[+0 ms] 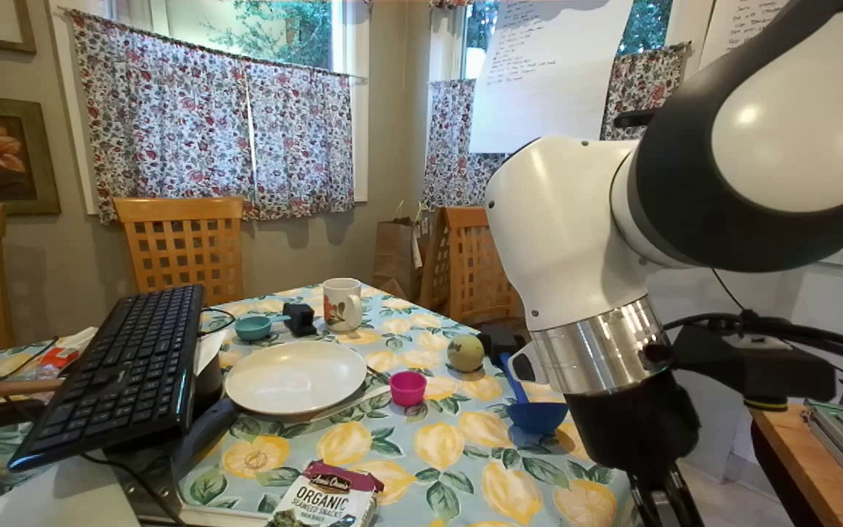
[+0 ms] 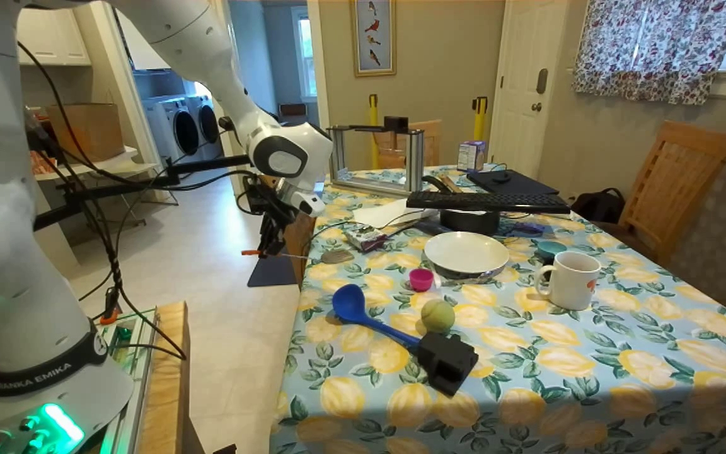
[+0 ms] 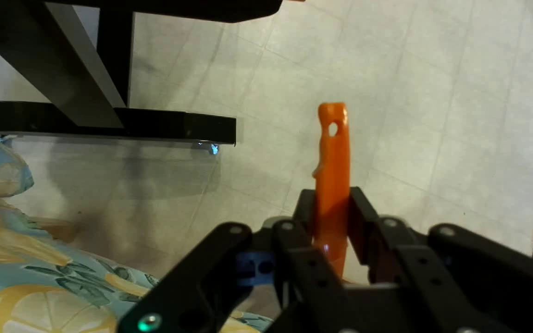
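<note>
When inspected, found utensil [image 3: 333, 175] clamped by orange handle [image 3: 334, 148] in gripper [image 3: 332, 206] above floor [image 3: 410, 138], just off edge of table [image 2: 501, 353], presumably gripped so to leave head [image 2: 336, 256] clear of fingers [image 3: 362, 217].

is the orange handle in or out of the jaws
In: the wrist view shows the orange handle pinched between the jaws.

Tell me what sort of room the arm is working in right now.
Probably an eating area in a home. The lemon-print tablecloth, the lattice-backed wooden chair and the floral curtains all suggest a domestic kitchen or dining nook.
</note>
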Available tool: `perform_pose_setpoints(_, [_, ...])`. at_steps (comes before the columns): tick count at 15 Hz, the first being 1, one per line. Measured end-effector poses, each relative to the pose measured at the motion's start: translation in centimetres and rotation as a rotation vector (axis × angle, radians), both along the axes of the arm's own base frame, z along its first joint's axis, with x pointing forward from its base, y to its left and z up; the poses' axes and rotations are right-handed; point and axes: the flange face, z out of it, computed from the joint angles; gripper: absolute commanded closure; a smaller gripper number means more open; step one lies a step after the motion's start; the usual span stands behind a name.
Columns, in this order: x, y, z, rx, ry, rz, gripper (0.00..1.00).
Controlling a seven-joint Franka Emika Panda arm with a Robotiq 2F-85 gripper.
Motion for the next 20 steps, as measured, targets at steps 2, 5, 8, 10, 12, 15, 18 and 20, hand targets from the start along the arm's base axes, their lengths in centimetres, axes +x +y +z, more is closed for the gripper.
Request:
perform_pose_setpoints(2, [-0.4, 0.8, 0.0, 0.002, 0.000, 0.017, 0.95])
perform_pose_setpoints(5, [-0.3, 1.1, 0.2, 0.004, -0.005, 0.024, 0.95])
perform_pose_setpoints(8, [0.3, 0.7, 0.4, -0.009, -0.013, 0.037, 0.95])
perform_pose_setpoints(10, [0.8, 0.3, 0.5, -0.028, 0.001, 0.050, 0.78])
perform_pose_setpoints(12, [1.2, 0.1, 0.4, -0.034, 0.011, 0.056, 0.95])
perform_pose_setpoints(15, [1.3, 0.1, 0.3, -0.034, 0.012, 0.056, 0.95])
perform_pose_setpoints(18, [1.6, 0.3, 0.6, -0.031, 0.005, 0.056, 0.95])
perform_pose_setpoints(20, [1.9, 0.4, 0.8, -0.027, -0.003, 0.055, 0.95])
